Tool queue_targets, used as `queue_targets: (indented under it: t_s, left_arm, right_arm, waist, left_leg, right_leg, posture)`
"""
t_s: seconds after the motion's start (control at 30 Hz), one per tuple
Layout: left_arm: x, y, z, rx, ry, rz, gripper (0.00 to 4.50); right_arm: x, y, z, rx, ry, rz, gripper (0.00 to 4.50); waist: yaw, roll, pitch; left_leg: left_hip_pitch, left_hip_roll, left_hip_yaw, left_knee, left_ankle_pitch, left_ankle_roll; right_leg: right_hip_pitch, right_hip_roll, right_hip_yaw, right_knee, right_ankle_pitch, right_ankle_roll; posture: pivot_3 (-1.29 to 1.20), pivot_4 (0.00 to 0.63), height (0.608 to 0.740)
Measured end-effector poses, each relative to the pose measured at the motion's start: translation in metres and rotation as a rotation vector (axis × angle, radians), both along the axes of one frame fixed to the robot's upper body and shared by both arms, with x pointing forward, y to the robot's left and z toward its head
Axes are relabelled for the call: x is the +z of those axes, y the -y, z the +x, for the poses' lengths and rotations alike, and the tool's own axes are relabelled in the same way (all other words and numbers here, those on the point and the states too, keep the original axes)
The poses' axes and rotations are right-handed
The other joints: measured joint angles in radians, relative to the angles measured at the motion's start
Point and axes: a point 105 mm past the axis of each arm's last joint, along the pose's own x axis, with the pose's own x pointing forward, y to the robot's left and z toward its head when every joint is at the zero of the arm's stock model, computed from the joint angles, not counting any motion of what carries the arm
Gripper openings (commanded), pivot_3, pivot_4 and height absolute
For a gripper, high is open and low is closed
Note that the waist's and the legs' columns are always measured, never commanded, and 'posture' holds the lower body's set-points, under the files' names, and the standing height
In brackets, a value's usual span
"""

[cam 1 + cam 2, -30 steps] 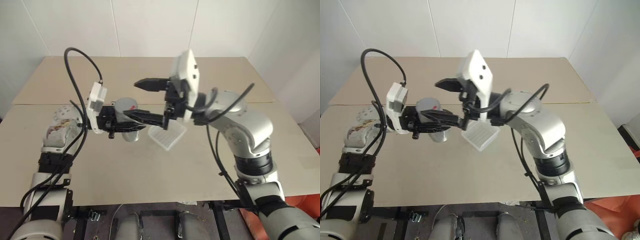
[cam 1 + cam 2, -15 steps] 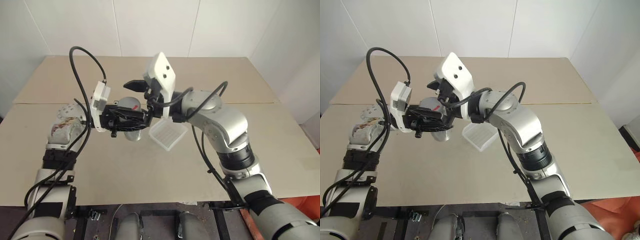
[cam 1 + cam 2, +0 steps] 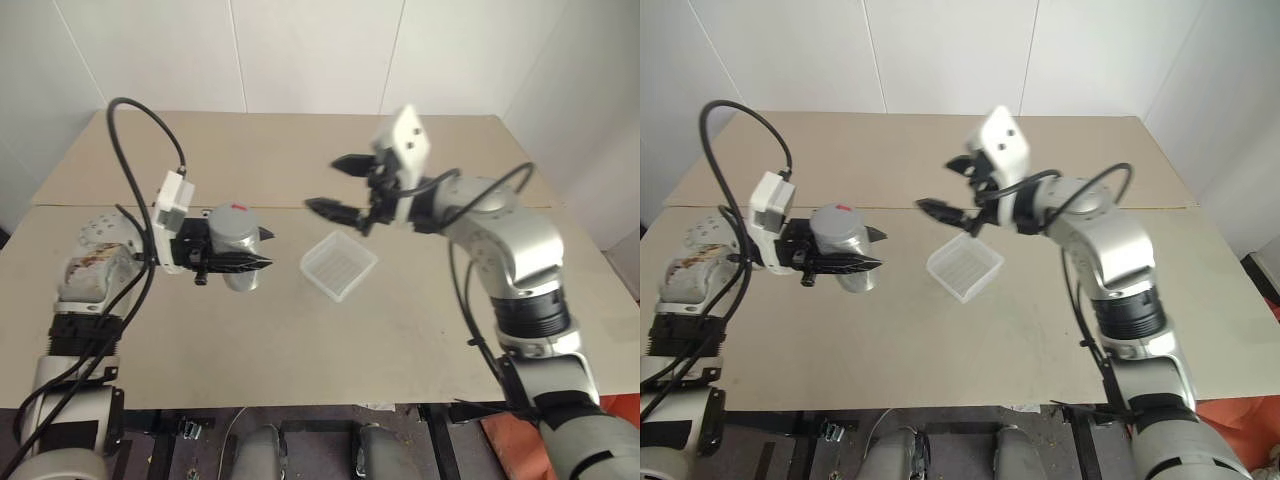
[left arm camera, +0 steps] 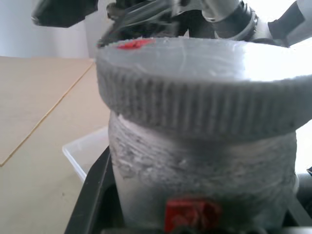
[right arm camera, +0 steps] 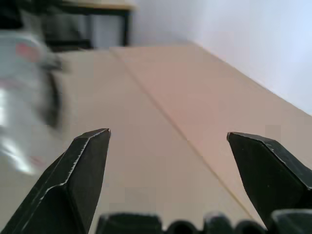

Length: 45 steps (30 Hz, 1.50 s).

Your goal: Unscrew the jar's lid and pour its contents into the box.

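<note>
We hold the jar point(image 3: 232, 258) in our left gripper point(image 3: 262, 264), the two black fingers clamped on its body from either side, so it hangs upright above the table point(image 3: 420, 330) with the lid point(image 4: 204, 87) still screwed on, just above the fingers. Our right gripper point(image 3: 336, 183) hovers with its fingers spread wide and nothing between them, pointing toward the jar from across a clear gap. The box point(image 3: 339, 265) sits on the table below that gap, nearer the right fingertips than the left ones, and looks empty. We judge the step in hand to be taking the lid, so the right fingers should come in level with the ribbed rim, one on each side, not lower on the glass where the left fingers already sit. We should close only once the lid is centred between the tips, then turn about the jar's own axis while the left grip stays firm. A skewed bite could slip off the ribs or drag the jar sideways out of our hold.
</note>
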Motion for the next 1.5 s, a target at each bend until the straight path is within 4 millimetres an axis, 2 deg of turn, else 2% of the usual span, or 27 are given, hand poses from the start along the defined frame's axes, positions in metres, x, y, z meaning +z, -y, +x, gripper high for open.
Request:
queue_targets:
  t_s: [0.23, 0.5, 0.67, 0.87, 1.27, 1.5]
  left_arm:
    - [-0.001, 0.011, 0.002, -0.014, -0.001, -0.04, 1.93]
    - [-0.003, 0.029, 0.013, -0.034, -0.003, -0.083, 1.93]
    - [-0.003, 0.038, 0.013, -0.067, 0.002, -0.092, 1.93]
    - [-0.002, 0.038, 0.014, -0.072, 0.01, -0.094, 1.93]
    - [-0.002, 0.035, 0.014, -0.069, 0.011, -0.082, 1.93]
    - [0.001, 0.024, 0.013, -0.041, 0.003, -0.066, 1.93]
  right_arm:
    - [0.008, -0.016, -0.018, 0.109, 0.027, 0.026, 4.47]
    - [0.02, -0.05, -0.052, 0.303, 0.025, 0.089, 4.47]
    - [0.016, -0.072, -0.058, 0.35, 0.02, 0.071, 4.47]
    - [0.012, -0.087, -0.047, 0.331, 0.005, 0.051, 4.47]
    - [0.005, -0.088, -0.04, 0.334, -0.014, 0.046, 4.47]
    - [0.005, -0.075, -0.038, 0.368, -0.049, 0.052, 4.47]
  waist:
    - [-0.007, 0.0, 0.0]
    - [-0.003, 0.0, 0.0]
    - [-0.005, 0.0, 0.0]
    - [-0.006, 0.0, 0.0]
    - [-0.005, 0.0, 0.0]
    - [-0.005, 0.0, 0.0]
  left_leg:
    - [0.0, 0.0, 0.0, 0.0, 0.0, 0.0]
    - [0.0, 0.0, 0.0, 0.0, 0.0, 0.0]
    - [0.0, 0.0, 0.0, 0.0, 0.0, 0.0]
    - [0.0, 0.0, 0.0, 0.0, 0.0, 0.0]
    - [0.0, 0.0, -0.001, 0.0, 0.0, 0.0]
    - [0.0, 0.0, -0.001, 0.0, 0.0, 0.0]
  right_leg:
    - [0.0, 0.001, 0.002, 0.001, 0.0, 0.0]
    - [0.0, 0.001, 0.001, 0.001, 0.0, 0.0]
    - [0.0, 0.001, 0.001, 0.002, 0.0, 0.0]
    - [0.0, 0.001, 0.001, 0.002, 0.0, 0.0]
    - [0.0, 0.001, 0.0, 0.003, 0.0, 0.0]
    - [0.0, 0.001, 0.0, 0.002, 0.0, 0.0]
  posture:
    - [0.0, 0.15, 0.74]
    - [0.0, 0.15, 0.74]
    - [0.0, 0.15, 0.74]
    - [0.0, 0.15, 0.74]
    - [0.0, 0.15, 0.74]
    - [0.0, 0.15, 0.74]
